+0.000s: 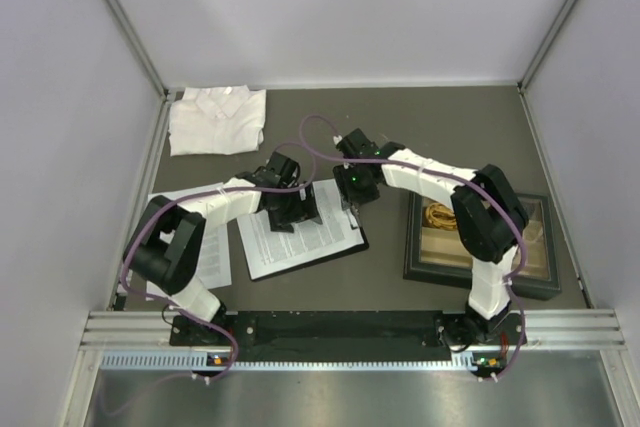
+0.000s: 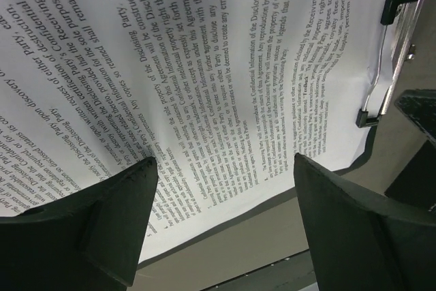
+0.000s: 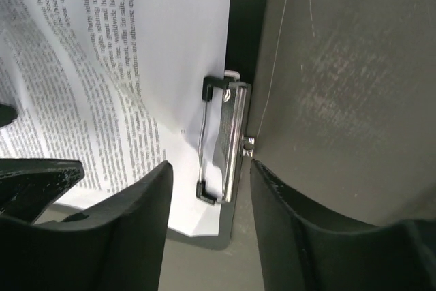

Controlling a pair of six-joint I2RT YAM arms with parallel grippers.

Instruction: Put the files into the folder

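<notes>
A printed sheet [image 1: 300,237] of the files lies on the black folder [image 1: 352,243] in the middle of the table. Its top edge sits under the silver clip [image 3: 229,138]. More printed sheets [image 1: 214,255] lie flat at the left, partly under my left arm. My left gripper [image 1: 291,215] is open and empty, low over the sheet on the folder. In the left wrist view the gripper [image 2: 221,172] spans the sheet [image 2: 225,66], which bulges in waves, with the clip [image 2: 388,59] at the right. My right gripper [image 3: 210,168] is open, its fingers either side of the clip's near end.
A folded white shirt [image 1: 217,119] lies at the back left. A dark-framed tray [image 1: 545,272] with small items stands at the right, beside my right arm. Grey walls enclose the table on three sides.
</notes>
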